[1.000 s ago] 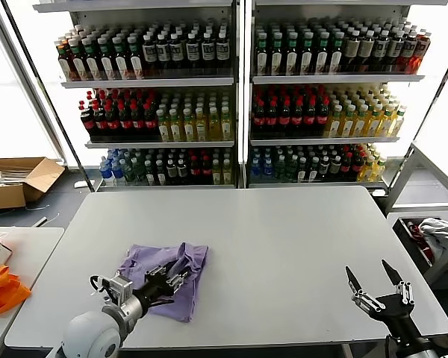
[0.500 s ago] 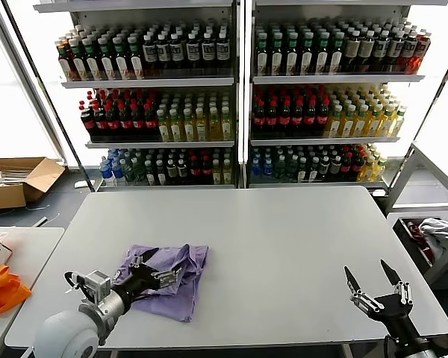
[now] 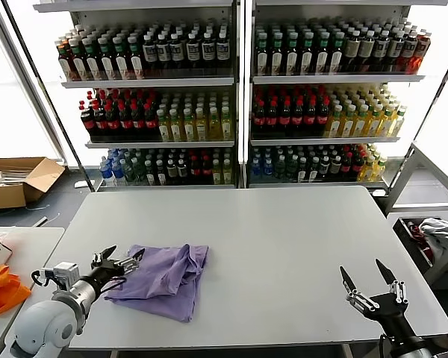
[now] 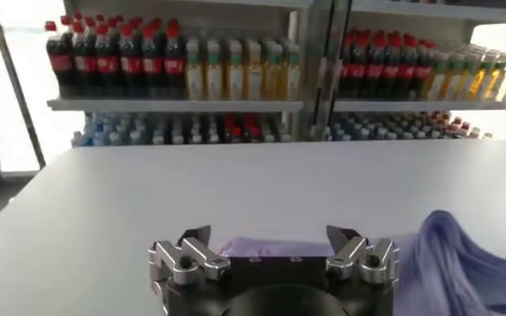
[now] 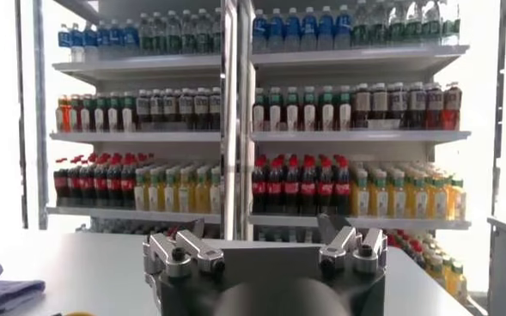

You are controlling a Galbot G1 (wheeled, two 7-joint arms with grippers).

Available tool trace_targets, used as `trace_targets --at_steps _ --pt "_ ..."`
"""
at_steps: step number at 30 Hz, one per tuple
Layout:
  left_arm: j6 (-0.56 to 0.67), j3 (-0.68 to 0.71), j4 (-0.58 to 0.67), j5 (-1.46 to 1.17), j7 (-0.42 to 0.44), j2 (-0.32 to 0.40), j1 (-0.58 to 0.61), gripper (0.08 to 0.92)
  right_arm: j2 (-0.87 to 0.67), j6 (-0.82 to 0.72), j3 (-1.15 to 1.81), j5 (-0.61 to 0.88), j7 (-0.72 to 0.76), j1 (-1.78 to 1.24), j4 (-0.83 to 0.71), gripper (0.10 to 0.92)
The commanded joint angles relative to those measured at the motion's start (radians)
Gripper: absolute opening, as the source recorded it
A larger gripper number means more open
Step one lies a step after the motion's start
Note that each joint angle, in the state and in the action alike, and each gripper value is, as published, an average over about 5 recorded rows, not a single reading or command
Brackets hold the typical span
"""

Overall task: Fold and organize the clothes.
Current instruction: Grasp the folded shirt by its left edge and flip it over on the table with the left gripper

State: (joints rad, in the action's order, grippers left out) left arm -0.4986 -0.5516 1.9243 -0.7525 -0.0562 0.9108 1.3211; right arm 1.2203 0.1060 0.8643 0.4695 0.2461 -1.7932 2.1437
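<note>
Setting: a broad, pale grey rectangular table point(image 3: 284, 246) filled the middle of the head view, with tall shelves of coloured drink bottles point(image 3: 239, 97) across the top of the frame.
Garment: a lavender, light purple cotton T-shirt point(image 3: 164, 277) lay crumpled in the lower left of the head view, near the table's front edge, one side bunched into a raised ridge. It looked only partly folded.
Left gripper: the left gripper point(image 3: 118, 262) sat at the lower left, just beside the shirt's left edge, jaws spread wide and holding nothing. In the left wrist view the fingertips point(image 4: 194, 237) framed a strip of purple cloth beyond them, apparently free of it.
Right gripper: the right gripper point(image 3: 367, 280) hung at the lower right of the head view, near the front edge, well apart from the shirt, jaws spread and empty, seemingly waiting.
Open room: bare tabletop stretched across the centre and right, likely giving space to spread the shirt flat.
Edges: an orange fabric item point(image 3: 0, 287) lay on a separate surface at the far left.
</note>
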Motion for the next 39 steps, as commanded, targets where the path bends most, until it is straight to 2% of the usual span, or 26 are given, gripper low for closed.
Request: trace_targets --at_steps 1,12,15,28,35,39 --pt "0.010 0.008 -0.151 -0.066 -0.072 0.042 -0.012 0.823 0.000 -0.006 -0.003 0.001 0.001 0.007 0.003 0.823" --pt "-0.022 0.027 -0.115 -0.061 -0.082 0.075 0.024 0.800 -0.016 -0.014 -0.019 0.013 0.003 0.031 0.006 0.823" --pt "-0.031 0.031 -0.104 -0.056 -0.089 0.090 0.028 0.736 -0.014 -0.013 -0.026 0.013 0.005 0.031 0.009 0.823" --pt "-0.015 -0.019 -0.053 -0.087 -0.112 0.146 0.049 0.356 -0.014 -0.001 -0.019 0.018 0.009 0.039 0.008 0.823" --pt "-0.058 -0.209 0.057 -0.355 -0.183 0.173 0.080 0.168 -0.003 0.001 -0.015 0.019 0.011 0.041 0.023 0.823" --pt "-0.062 -0.348 0.048 -0.406 -0.181 0.126 0.069 0.131 -0.003 0.011 -0.015 0.022 0.012 0.037 0.019 0.823"
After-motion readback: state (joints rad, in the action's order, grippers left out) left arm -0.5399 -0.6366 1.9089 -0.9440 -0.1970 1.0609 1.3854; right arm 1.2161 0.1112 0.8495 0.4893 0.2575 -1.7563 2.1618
